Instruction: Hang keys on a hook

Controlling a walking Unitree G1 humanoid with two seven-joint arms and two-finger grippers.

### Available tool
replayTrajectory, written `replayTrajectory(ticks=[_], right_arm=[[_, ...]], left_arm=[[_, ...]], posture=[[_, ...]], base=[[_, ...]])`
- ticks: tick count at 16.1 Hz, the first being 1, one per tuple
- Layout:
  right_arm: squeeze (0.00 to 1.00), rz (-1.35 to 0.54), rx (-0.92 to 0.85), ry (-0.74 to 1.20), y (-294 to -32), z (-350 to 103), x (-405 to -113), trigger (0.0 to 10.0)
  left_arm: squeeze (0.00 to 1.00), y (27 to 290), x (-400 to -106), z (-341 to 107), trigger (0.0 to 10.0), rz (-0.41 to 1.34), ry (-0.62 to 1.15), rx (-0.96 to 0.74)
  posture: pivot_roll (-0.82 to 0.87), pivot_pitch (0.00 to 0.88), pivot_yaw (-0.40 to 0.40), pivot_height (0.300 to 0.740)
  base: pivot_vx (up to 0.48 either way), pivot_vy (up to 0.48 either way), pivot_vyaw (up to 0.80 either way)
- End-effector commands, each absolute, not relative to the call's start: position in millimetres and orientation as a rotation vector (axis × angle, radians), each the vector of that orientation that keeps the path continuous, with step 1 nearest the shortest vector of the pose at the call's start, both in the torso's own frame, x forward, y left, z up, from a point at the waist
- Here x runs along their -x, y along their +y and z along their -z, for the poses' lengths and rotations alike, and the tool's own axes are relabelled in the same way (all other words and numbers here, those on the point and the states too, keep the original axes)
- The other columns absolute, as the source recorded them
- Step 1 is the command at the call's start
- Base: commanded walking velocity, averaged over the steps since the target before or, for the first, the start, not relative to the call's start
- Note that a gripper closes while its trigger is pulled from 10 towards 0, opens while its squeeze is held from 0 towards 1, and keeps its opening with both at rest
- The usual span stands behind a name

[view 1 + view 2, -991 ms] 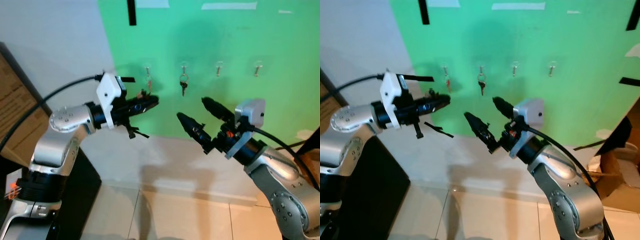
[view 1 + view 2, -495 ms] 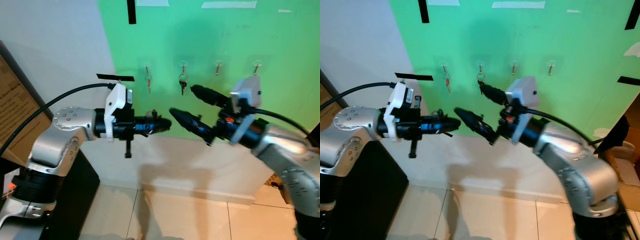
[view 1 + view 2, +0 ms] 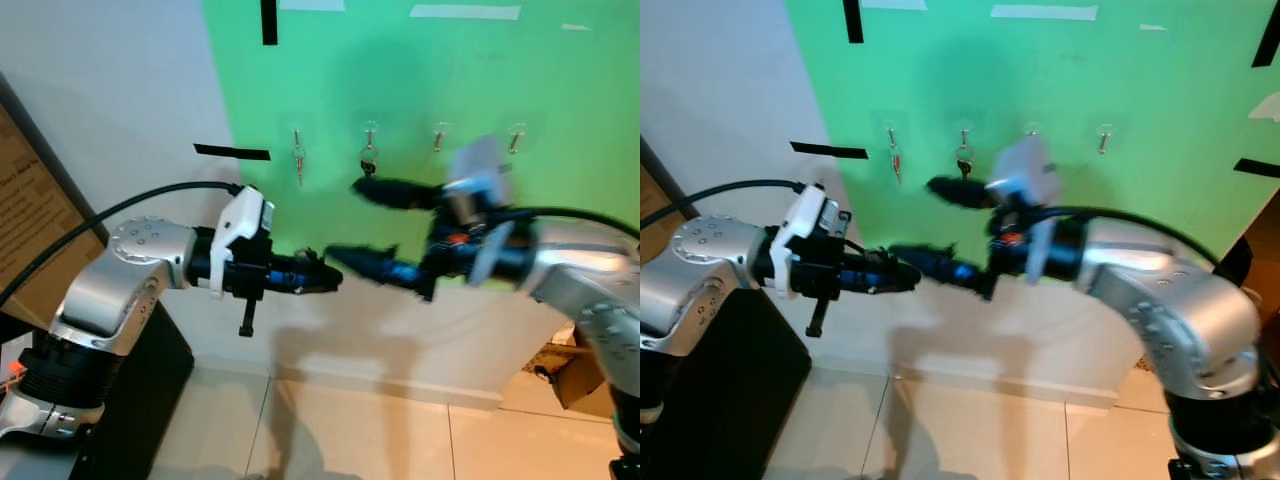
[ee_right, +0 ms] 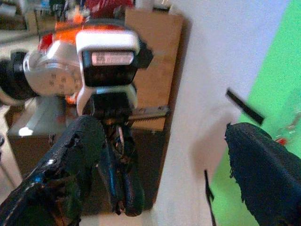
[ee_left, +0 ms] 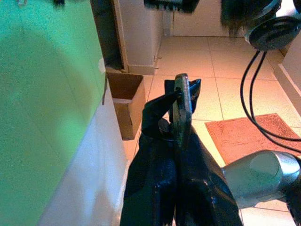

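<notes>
Risk: this looks like a handoff. The left end effector is pinched closed on a key, thin edge between the fingertips, held below the hook row and under the leftmost hook. The right end effector is spread wide, one finger up near the second hook's keys, the other almost tip to tip with the left one. The right arm is motion-blurred, so it is moving fast; a bump could knock the key loose, since the grip is only on the edge. The upper finger could also brush the hanging keys off their hook.

Count, on the green wall:
- 4 hooks in one row.
- 2 occupied: the leftmost and the second.
- 2 free: third and fourth.
- 1 key in hand.
- 2 arms, both up.
</notes>
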State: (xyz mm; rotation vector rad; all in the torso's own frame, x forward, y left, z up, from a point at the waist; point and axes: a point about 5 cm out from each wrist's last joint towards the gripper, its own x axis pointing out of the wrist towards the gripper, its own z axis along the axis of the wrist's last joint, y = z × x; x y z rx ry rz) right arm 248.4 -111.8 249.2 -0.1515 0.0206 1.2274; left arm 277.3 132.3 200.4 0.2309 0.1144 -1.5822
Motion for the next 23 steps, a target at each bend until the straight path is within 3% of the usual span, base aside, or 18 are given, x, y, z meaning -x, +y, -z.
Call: replayTrajectory(ticks=[1, 11, 12, 13, 14, 15, 17, 18, 23], right_arm=[[0.00, -1.222, 0.184, 0.044, -110.8, -248.9, -250.5, 10.0], [0.00, -1.230, 0.331, 0.138, -94.0, -240.0, -248.7, 10.0], [0.00, -1.226, 0.336, 0.147, -93.2, -237.9, -248.8, 7.1], [0.00, -1.218, 0.339, 0.155, -93.0, -236.1, -249.4, 2.6], [0.00, -1.217, 0.339, 0.156, -92.9, -236.0, -249.4, 1.1], [0.00, -1.230, 0.325, 0.146, -92.1, -238.0, -247.9, 0.8], [0.00, -1.262, 0.295, 0.124, -90.3, -243.4, -244.6, 2.3], [0.00, -1.269, 0.297, 0.124, -88.8, -243.2, -243.5, 4.1], [0.00, -1.256, 0.341, 0.166, -86.5, -232.8, -242.7, 5.1]], left_arm=[[0.00, 132.9, -277.6, -205.1, 10.0, 1.587, 0.107, -0.279], [0.00, 130.7, -275.3, -197.4, 10.0, 1.610, 0.142, -0.359], [0.00, 130.4, -275.3, -197.3, 10.0, 1.613, 0.143, -0.363], [0.00, 130.2, -275.2, -197.0, 10.0, 1.618, 0.145, -0.369], [0.00, 130.1, -275.1, -196.8, 10.0, 1.620, 0.146, -0.373], [0.00, 130.3, -275.2, -196.3, 10.0, 1.619, 0.147, -0.376], [0.00, 131.3, -276.4, -193.8, 10.0, 1.613, 0.156, -0.397], [0.00, 131.2, -277.1, -193.2, 10.0, 1.611, 0.157, -0.404], [0.00, 130.2, -277.7, -194.2, 10.0, 1.612, 0.149, -0.408]], posture=[[-0.13, 0.000, 0.044, 0.740], [-0.14, 0.000, 0.038, 0.740], [-0.14, 0.000, 0.039, 0.740], [-0.14, 0.000, 0.039, 0.740], [-0.14, 0.000, 0.041, 0.740], [-0.14, 0.000, 0.042, 0.740], [-0.14, 0.000, 0.042, 0.740], [-0.14, 0.000, 0.041, 0.740], [-0.14, 0.000, 0.038, 0.740]], base=[[0.000, 0.000, 0.00], [0.000, 0.000, 0.00], [0.000, 0.000, 0.00], [0.000, 0.000, 0.00], [0.000, 0.000, 0.00], [0.000, 0.000, 0.00], [0.000, 0.000, 0.00], [0.000, 0.000, 0.00], [0.000, 0.000, 0.00]])
